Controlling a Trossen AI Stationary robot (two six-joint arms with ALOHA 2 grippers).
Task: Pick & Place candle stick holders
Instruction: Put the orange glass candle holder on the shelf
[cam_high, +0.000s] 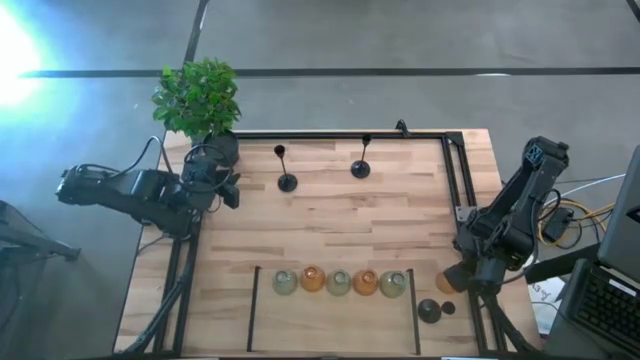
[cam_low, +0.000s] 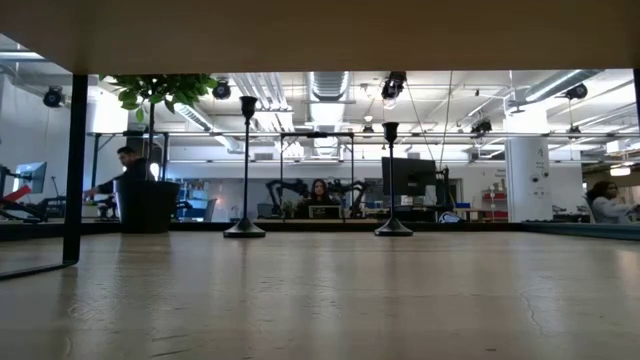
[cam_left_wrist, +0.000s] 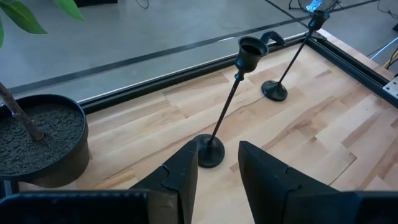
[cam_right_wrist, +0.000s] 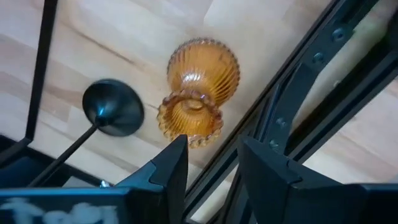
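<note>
High view: five glass holders stand in a row near the table's front edge, inside a black-lined rectangle (cam_high: 253, 310). From the left they run pale holder (cam_high: 285, 283), amber holder (cam_high: 313, 279), second pale holder (cam_high: 339, 283), second amber holder (cam_high: 365, 283), third pale holder (cam_high: 392, 284). Outside the rectangle, toward the front right corner, a third amber holder (cam_high: 447, 281) stands upright with a dark round holder (cam_high: 429, 312) just in front of it and a small dark piece (cam_high: 448, 308) beside that.

Right wrist view: the standing amber holder (cam_right_wrist: 200, 93) is ribbed, mouth toward the camera, close to the black frame rail (cam_right_wrist: 292, 112); a black round-based stemmed holder (cam_right_wrist: 113, 107) stands beside it.

Two black stemmed holders stand upright near the back edge, well apart: left one (cam_high: 286, 181), right one (cam_high: 361, 168). Low view shows both upright (cam_low: 246, 228) (cam_low: 392, 228).

Right gripper (cam_high: 462, 276) hangs over the standing amber holder at the right edge; its fingers (cam_right_wrist: 171, 168) stand apart, gripping nothing, the holder just beyond their tips.

Left gripper (cam_high: 232, 190) waits at the back left, beside the plant pot (cam_high: 222, 148); its fingers (cam_left_wrist: 183, 177) are apart and empty, aimed at the base of the nearer stemmed holder (cam_left_wrist: 211, 151).

Table (cam_high: 330, 230) is pale wood. People sit in the room beyond (cam_low: 320, 192).
</note>
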